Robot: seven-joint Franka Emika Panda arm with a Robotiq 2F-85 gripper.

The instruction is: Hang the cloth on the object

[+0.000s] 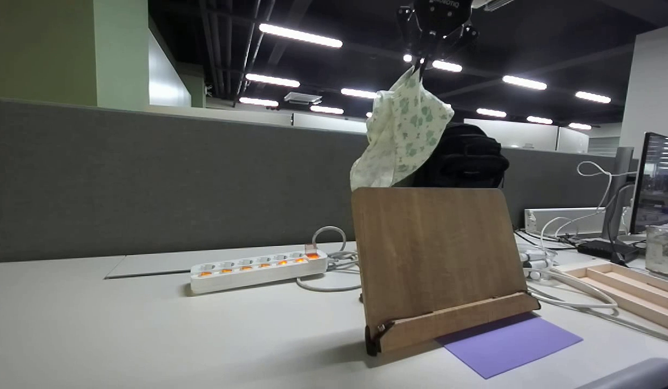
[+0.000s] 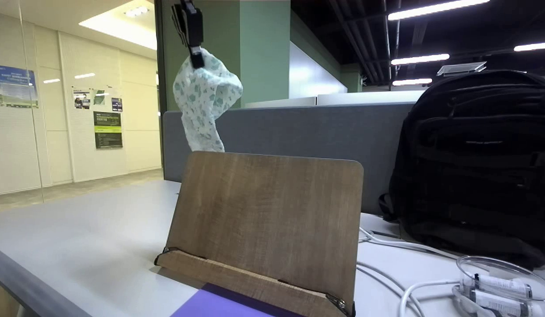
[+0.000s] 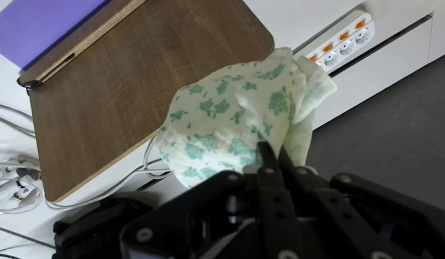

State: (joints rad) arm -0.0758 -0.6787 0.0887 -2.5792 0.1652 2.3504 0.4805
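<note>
The cloth is pale with green prints; it shows in both exterior views [image 1: 409,129] [image 2: 204,99] and in the wrist view [image 3: 226,115]. My gripper [image 1: 420,66] is shut on the cloth's top and holds it hanging in the air. Its fingertips also show in an exterior view [image 2: 196,60] and in the wrist view [image 3: 275,151]. A brown wooden stand [image 1: 436,254] leans tilted on the table, also in view here [image 2: 272,220] and from above [image 3: 128,72]. The cloth's lower end is hidden behind the stand's top edge in both exterior views; I cannot tell whether they touch.
A purple sheet [image 1: 512,346] lies under the stand's front. A white power strip [image 1: 258,270] and cables lie beside it. A black backpack [image 2: 479,171] stands near a grey partition [image 1: 177,183]. A wooden tray [image 1: 631,286] and a monitor [image 1: 658,183] are at one side.
</note>
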